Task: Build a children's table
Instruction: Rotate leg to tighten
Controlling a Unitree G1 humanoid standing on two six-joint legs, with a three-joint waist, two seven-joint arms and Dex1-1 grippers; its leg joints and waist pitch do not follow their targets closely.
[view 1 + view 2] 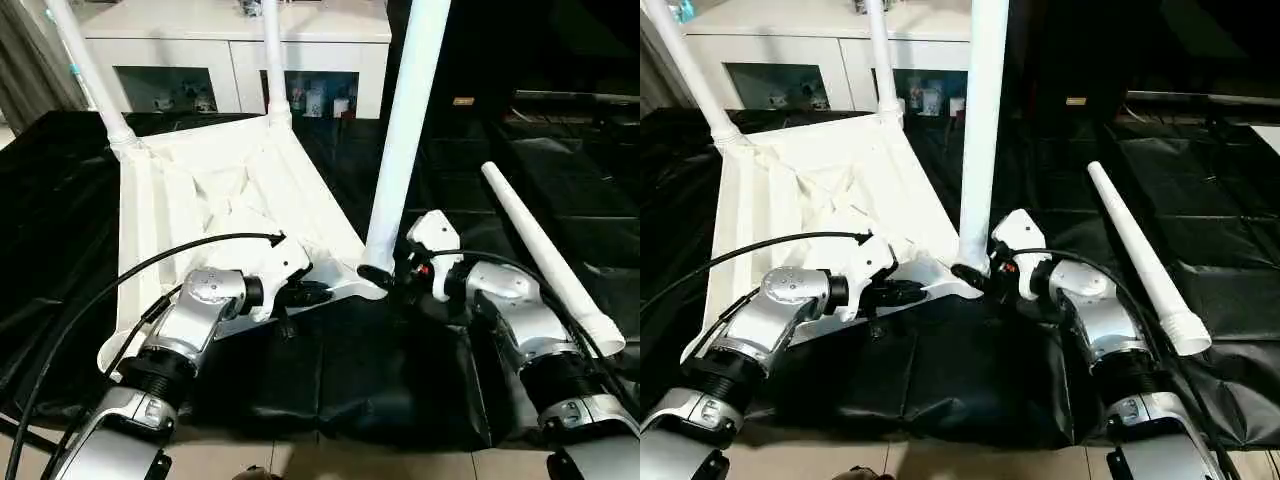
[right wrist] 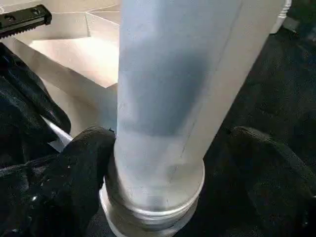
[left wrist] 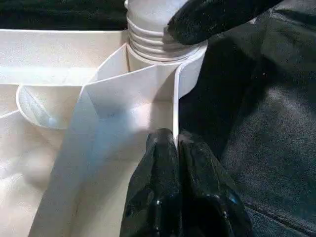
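The table top (image 1: 210, 200) lies upside down on the black-covered table (image 1: 400, 370) in front of me, its ribbed underside facing up. Two legs stand in its far corners, the far left leg (image 1: 85, 65) and the far right leg (image 1: 274, 60), both upright with a slight lean. A third leg (image 1: 408, 120) stands in the near right corner socket, rising almost straight up. My left gripper (image 3: 175, 148) has its fingers pressed together on the thin near rim of the top, just beside that corner, pinching the wall edge between them. My right gripper (image 2: 163, 163) has its fingers (image 2: 81, 168) spread wide on either side of the base of the third leg; the one finger seems to touch the leg just above its ribbed collar, though I cannot tell how firmly the other bears on it. The fourth leg (image 1: 550, 255) lies loose on the black cover to the right, well apart from the top, its wide end nearest me.
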